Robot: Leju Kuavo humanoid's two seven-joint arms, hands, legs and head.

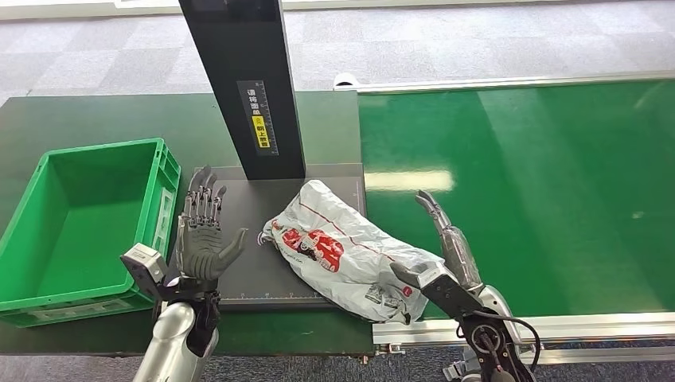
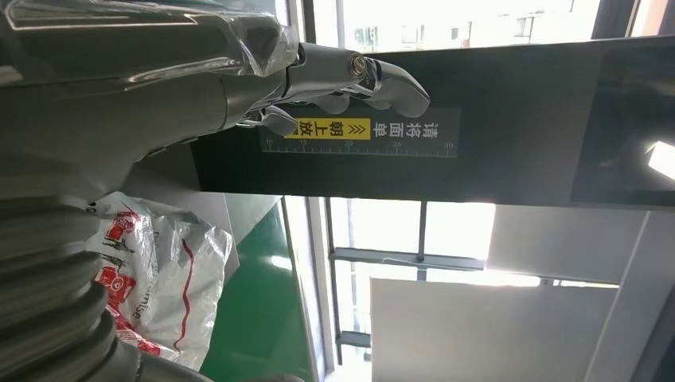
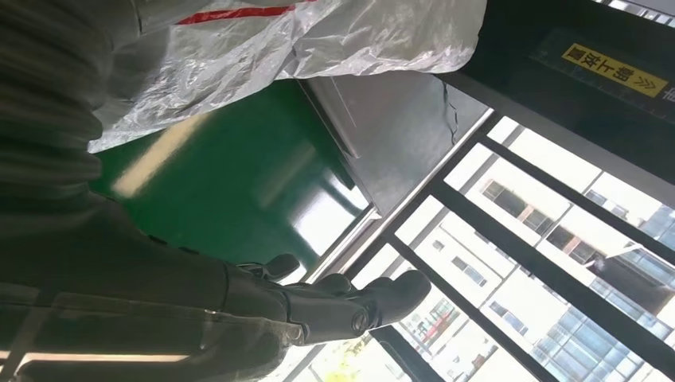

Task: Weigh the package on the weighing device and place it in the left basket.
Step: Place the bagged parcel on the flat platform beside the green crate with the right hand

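You had the crumpled white plastic package (image 1: 346, 251) lying on the dark flat scale (image 1: 263, 231), flanked by both hands, left hand (image 1: 203, 235) and right hand (image 1: 446, 259), fingers spread wide and holding nothing, probably so it weighed untouched.

Package (image 1: 342, 251) on scale (image 1: 255, 239), basket (image 1: 48, 294) left.

floor: grey carpet tiles (image 1: 95, 56) | windows (image 3: 557, 263): bright daylight
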